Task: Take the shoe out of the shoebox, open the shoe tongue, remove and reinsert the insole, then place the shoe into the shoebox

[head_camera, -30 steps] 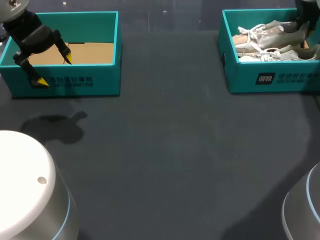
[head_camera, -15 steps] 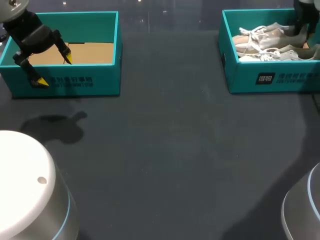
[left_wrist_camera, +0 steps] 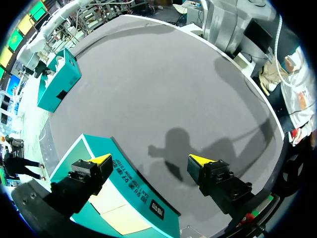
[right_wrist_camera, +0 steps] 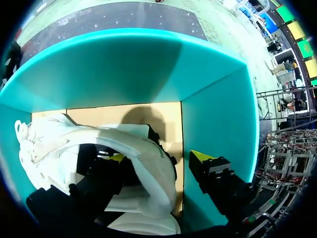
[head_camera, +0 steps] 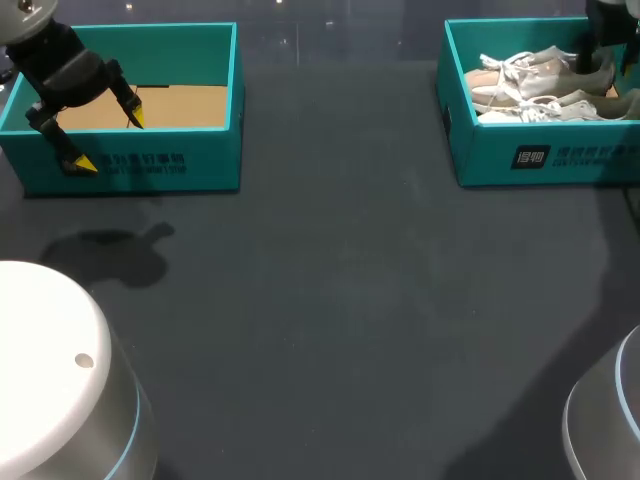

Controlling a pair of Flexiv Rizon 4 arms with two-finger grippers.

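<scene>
Shoe (right_wrist_camera: 148,168) is found in the right teal shoebox (head_camera: 480,150). From the left: left gripper (head_camera: 108,140) is held above the left teal box (head_camera: 200,160), fingers apart, nothing held; right gripper (right_wrist_camera: 159,157) is spread astride the shoe's heel wall, one finger inside, not clamped

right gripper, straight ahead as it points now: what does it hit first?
The right gripper would meet the shoe first: its heel side sits between the open jaws, one of them inside it. The other would likely reach the floor of the box, though depth is unclear.
</scene>
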